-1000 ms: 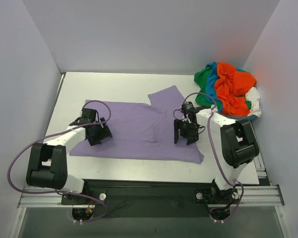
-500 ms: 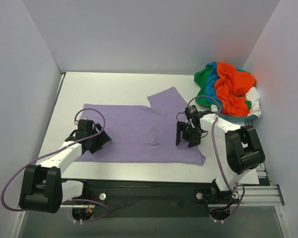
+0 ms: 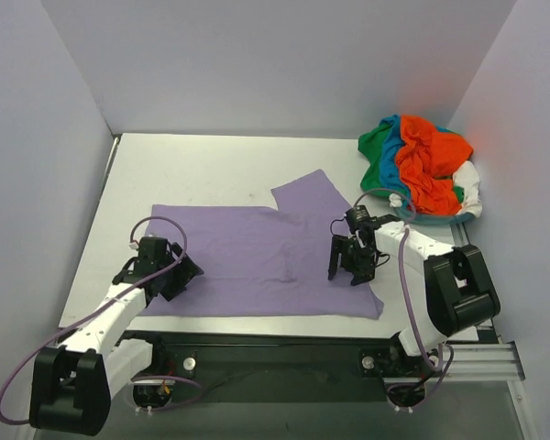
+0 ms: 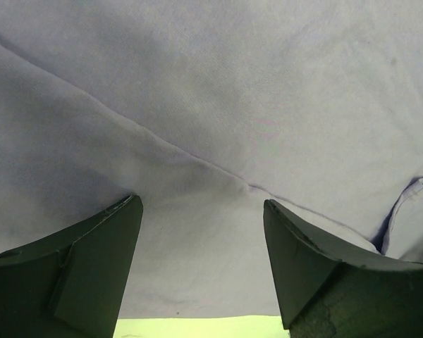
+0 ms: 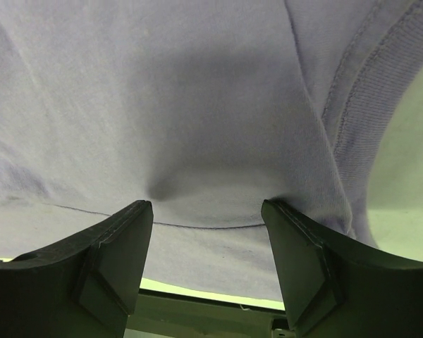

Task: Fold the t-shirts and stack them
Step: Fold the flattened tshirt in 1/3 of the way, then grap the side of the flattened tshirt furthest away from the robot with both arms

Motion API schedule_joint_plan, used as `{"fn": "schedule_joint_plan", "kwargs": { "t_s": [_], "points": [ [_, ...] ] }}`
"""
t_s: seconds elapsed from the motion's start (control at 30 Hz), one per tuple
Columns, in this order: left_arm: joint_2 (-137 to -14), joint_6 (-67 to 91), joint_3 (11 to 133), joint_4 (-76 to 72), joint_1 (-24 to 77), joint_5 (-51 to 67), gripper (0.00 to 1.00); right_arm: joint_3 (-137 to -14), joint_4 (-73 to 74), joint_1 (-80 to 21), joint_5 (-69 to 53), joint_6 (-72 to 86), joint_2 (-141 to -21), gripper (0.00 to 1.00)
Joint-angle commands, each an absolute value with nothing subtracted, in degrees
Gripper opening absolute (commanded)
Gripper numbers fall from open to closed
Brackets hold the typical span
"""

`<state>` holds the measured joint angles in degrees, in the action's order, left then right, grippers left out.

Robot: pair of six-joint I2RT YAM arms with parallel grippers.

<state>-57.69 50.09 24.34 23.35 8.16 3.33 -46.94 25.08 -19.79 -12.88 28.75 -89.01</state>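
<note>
Fixed camera looks down from high above the table (image 3: 211, 165) — both wrist cameras face downward, very close — all three share the lavender t-shirt (image 3: 257, 257).

No writing could be read.
The lavender t-shirt (image 3: 257, 252) bore none; the heaped t-shirts (image 3: 422, 170) seemed bare too, though crumpled.

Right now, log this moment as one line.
lavender t-shirt: spread flat, one side folded in | left gripper: open at its left end | right gripper: open at its right end | other t-shirts: heaped far right
</note>
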Motion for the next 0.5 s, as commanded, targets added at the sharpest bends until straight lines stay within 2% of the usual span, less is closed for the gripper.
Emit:
{"fn": "schedule_joint_plan", "kwargs": {
  "t_s": [0.0, 0.47],
  "points": [
    [-54.7, 52.3, 21.2, 32.3, 9.0, 1.9, 0.81, -43.2, 32.3, -19.3, -11.4, 30.1, -88.7, 0.67],
    [-50.9, 55.5, 20.9, 35.2, 11.5, 0.7, 0.81, -39.1, 36.0, -19.4, -13.4, 32.7, -84.8, 0.67]
  ]
}}
